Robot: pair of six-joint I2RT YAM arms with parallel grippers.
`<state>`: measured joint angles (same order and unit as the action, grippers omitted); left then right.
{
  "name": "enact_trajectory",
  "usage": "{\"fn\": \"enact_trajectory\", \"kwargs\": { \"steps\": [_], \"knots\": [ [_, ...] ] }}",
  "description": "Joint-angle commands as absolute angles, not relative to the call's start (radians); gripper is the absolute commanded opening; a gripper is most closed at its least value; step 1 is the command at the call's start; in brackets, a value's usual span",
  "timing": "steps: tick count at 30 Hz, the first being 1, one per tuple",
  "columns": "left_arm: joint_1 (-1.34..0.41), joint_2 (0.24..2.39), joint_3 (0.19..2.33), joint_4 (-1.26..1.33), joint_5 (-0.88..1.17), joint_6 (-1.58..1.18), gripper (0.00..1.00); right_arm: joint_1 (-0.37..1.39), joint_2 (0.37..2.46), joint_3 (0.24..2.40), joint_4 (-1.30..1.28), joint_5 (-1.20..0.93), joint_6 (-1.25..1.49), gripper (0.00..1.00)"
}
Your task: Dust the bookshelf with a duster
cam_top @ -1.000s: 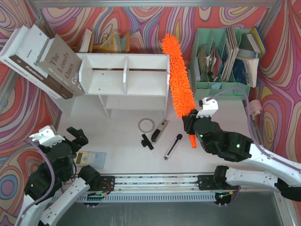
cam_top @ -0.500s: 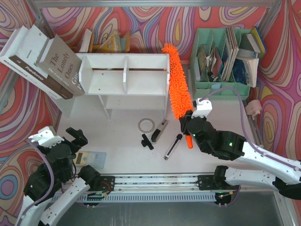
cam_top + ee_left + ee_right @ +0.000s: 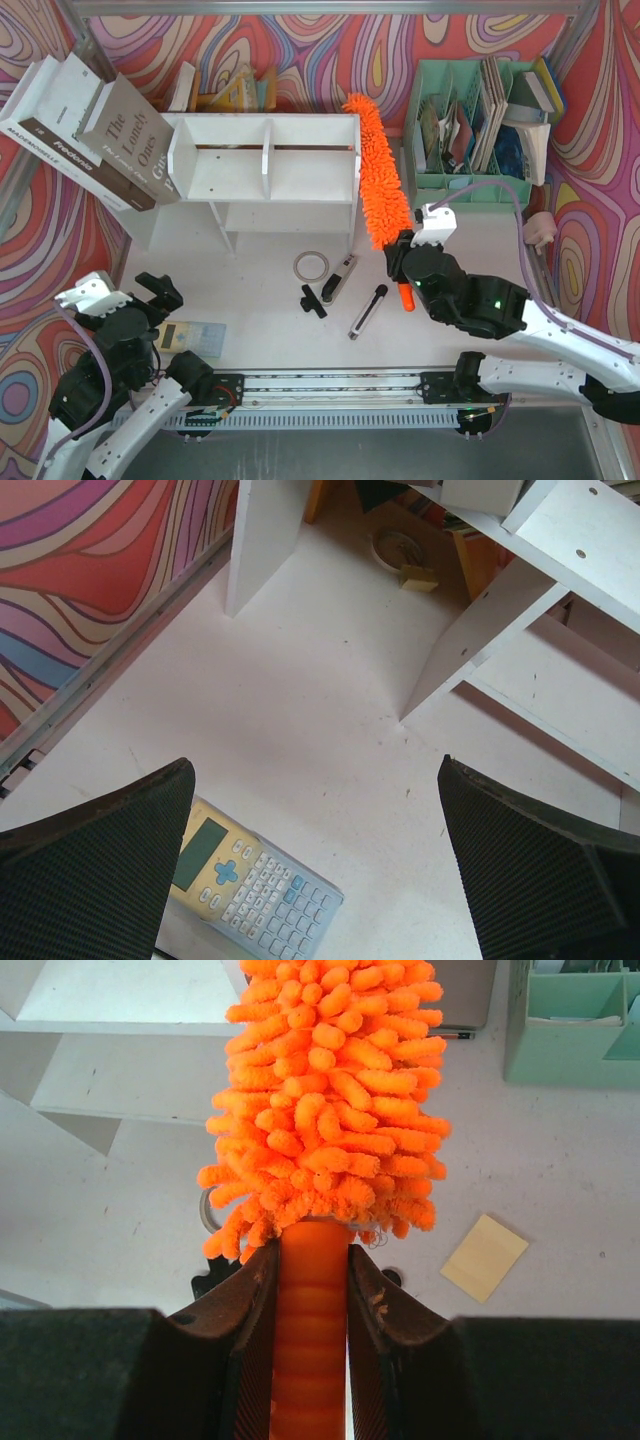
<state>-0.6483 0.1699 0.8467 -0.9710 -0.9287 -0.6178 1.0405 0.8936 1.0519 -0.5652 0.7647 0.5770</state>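
Holding the duster (image 3: 378,170) by its thin handle, the right gripper (image 3: 403,268) has both fingers pressed onto the ribbed orange shaft just below the fluffy head; the right wrist view confirms a firm pinch with the handle centred between the pads.

Duster long axis: runs from the gripper away toward the far wall, tip leaning slightly left. The head lies along the right side panel of the bookshelf (image 3: 230,170), touching it or just beside it; contact cannot be settled from above.

Key relation: the shelf's top and compartments lie left of the head, so the next sweep, in my judgement, calls for leftward travel across the white boards. The green file organizer (image 3: 470,182) stands near on the right, so room that way is limited.

Left gripper (image 3: 160,290): fingers spread, holding nothing, hovering over the calculator (image 3: 255,875), well apart from the duster. Right arm is clearly the nearer one.
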Motion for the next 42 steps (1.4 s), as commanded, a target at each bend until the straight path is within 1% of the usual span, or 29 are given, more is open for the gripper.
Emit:
{"fn": "enact_trajectory", "kwargs": {
  "steps": [1, 11, 18, 26, 30, 36, 42],
  "knots": [
    [-0.652, 0.156, 0.846, -0.976, -0.948, -0.616, 0.98, 1.055, 0.926, 1.109, -0.525, 0.644, 0.575, 0.00],
    [-0.652, 0.124, 0.842, -0.960, -0.906, -0.605, 0.98, 1.055, 0.962, 1.139, -0.532, 0.637, 0.623, 0.00],
    [-0.652, 0.090, 0.839, -0.965, -0.920, -0.612, 0.98, 1.055, 0.904, 1.131, -0.555, 0.657, 0.651, 0.00],
    [-0.652, 0.106, 0.844, -0.973, -0.921, -0.618, 0.98, 1.055, 0.869, 1.182, -0.557, 0.668, 0.607, 0.00],
    [-0.652, 0.107, 0.842, -0.974, -0.927, -0.620, 0.98, 1.055, 0.847, 1.175, -0.536, 0.671, 0.595, 0.00],
    [-0.652, 0.114, 0.842, -0.975, -0.928, -0.620, 0.98, 1.055, 0.832, 1.146, -0.524, 0.713, 0.604, 0.00],
    [-0.652, 0.140, 0.844, -0.974, -0.923, -0.617, 0.98, 1.055, 0.828, 1.180, -0.523, 0.767, 0.575, 0.00]
  ]
}}
